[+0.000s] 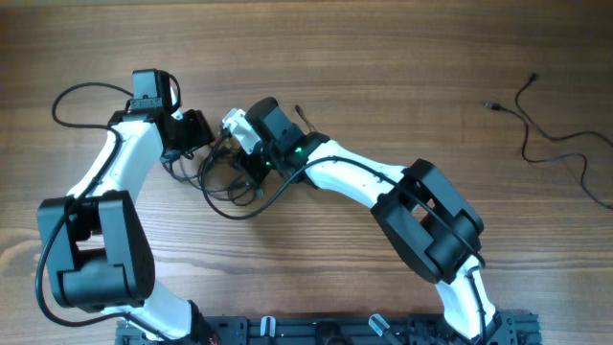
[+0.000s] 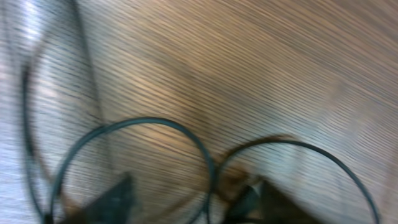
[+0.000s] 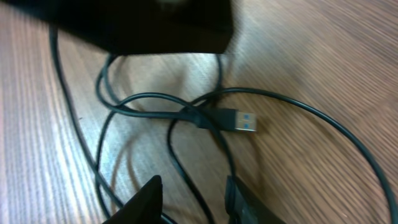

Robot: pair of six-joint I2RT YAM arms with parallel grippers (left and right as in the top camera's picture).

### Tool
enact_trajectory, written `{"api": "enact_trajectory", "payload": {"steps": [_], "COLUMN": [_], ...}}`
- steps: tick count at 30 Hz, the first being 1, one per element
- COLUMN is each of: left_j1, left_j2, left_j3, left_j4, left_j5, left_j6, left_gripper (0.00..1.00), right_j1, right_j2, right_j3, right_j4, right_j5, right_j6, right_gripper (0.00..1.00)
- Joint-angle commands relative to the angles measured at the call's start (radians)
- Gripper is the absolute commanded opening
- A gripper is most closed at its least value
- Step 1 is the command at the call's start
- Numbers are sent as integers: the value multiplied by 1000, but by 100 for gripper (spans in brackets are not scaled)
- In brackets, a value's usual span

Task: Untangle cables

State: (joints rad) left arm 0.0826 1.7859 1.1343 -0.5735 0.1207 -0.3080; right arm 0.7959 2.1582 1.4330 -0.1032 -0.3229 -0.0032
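Note:
The cables (image 1: pixel 230 187) are thin black cords bunched in loops on the wooden table left of centre. Both grippers hang over this bunch. My left gripper (image 1: pixel 199 144) is at its upper left, my right gripper (image 1: pixel 239 161) at its upper right, close together. The blurred left wrist view shows the left gripper (image 2: pixel 186 202) open, with a cable loop (image 2: pixel 208 174) running between the fingers. In the right wrist view the right gripper (image 3: pixel 194 202) is open, its jaws narrowly apart around a cable strand (image 3: pixel 186 177). A USB plug (image 3: pixel 239 120) with a blue insert lies just beyond it.
A separate thin black cable (image 1: pixel 551 144) with a small plug lies alone at the far right of the table. The left arm's own thick cable (image 1: pixel 81 91) loops at the upper left. The left gripper's dark body (image 3: pixel 168 25) fills the top of the right wrist view.

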Motion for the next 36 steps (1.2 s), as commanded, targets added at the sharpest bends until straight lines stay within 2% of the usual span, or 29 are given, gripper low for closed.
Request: {"api": "enact_trajectory", "payload": {"steps": [1, 2, 3, 7, 11, 16, 17, 18, 20, 22, 24, 28, 29, 33, 36], "left_j1": [2, -2, -8, -37, -122, -264, -277, -285, -288, -287, -288, -288, -288, -265, -192], "left_j2": [10, 18, 28, 60, 60, 60, 60, 60, 55, 35, 12, 3, 3, 3, 8], "left_j3": [-1, -3, -3, -3, -3, -2, 0, 0, 6, 58, 154, 393, 426, 493, 493], "left_j4": [7, 8, 11, 52, 146, 314, 343, 381, 420, 325, 129, -246, -297, -430, -488], "left_j5": [143, 146, 154, 257, 385, 405, 402, 401, 398, 336, 150, -62, -104, -279, -290], "left_j6": [39, 38, 37, 12, 12, -13, -36, -70, -137, -149, -140, 14, 17, 0, -90], "left_gripper": [23, 35, 40, 45, 48, 54, 56, 67, 74, 74, 80, 94, 100, 100, 100], "right_j1": [-65, -84, -107, -183, -253, -337, -355, -378, -414, -434, -436, -420, -415, -378, -332], "right_j2": [28, 28, 28, 28, 28, 15, 7, -6, -33, -55, -64, -64, -64, -64, -64], "right_j3": [0, 0, 0, 0, 0, 0, 0, 0, 0, 0, 0, 0, 0, 0, 0], "right_j4": [-14, -28, -51, -129, -200, -281, -289, -296, -301, -294, -278, -243, -240, -217, -167], "right_j5": [37, 31, 31, 35, 42, 35, 18, -32, -180, -325, -409, -457, -461, -478, -581], "right_j6": [135, 167, 206, 251, 268, 274, 283, 287, 285, 280, 263, 265, 265, 263, 184], "right_gripper": [34, 34, 34, 25, 24, 12, 12, 12, 12, 13, 14, 16, 16, 17, 18]}}
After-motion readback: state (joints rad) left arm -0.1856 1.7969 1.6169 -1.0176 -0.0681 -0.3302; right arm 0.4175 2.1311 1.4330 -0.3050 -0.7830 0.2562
